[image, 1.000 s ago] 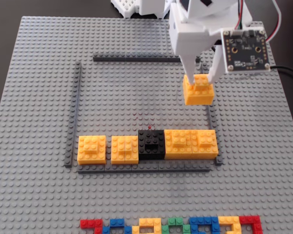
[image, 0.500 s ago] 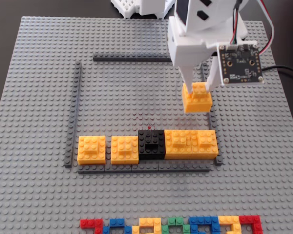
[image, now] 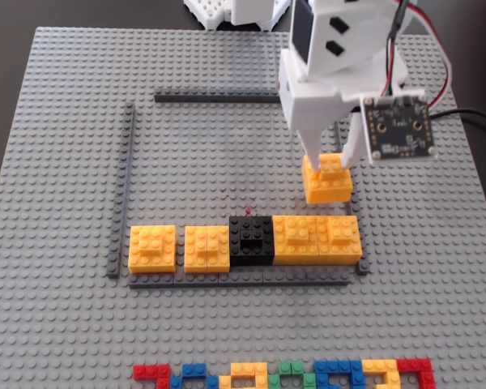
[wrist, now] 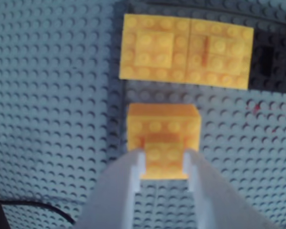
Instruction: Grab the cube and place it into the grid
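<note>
The yellow-orange cube with a raised brick on top sits inside the grid, just behind the row of blocks at the right end. I cannot tell whether it rests on the baseplate or hangs just above it. My gripper comes down from above, its two white fingers closed on the sides of the raised brick. In the wrist view the cube lies between the fingertips of the gripper. The grid shows as dark-grey strips at the back, the left and the front; its right side is partly hidden by the arm.
Along the grid's front edge stand a yellow block with raised top, a flat yellow block, a black block and two more yellow blocks. A multicoloured brick row lies at the front edge. A camera board hangs on the arm.
</note>
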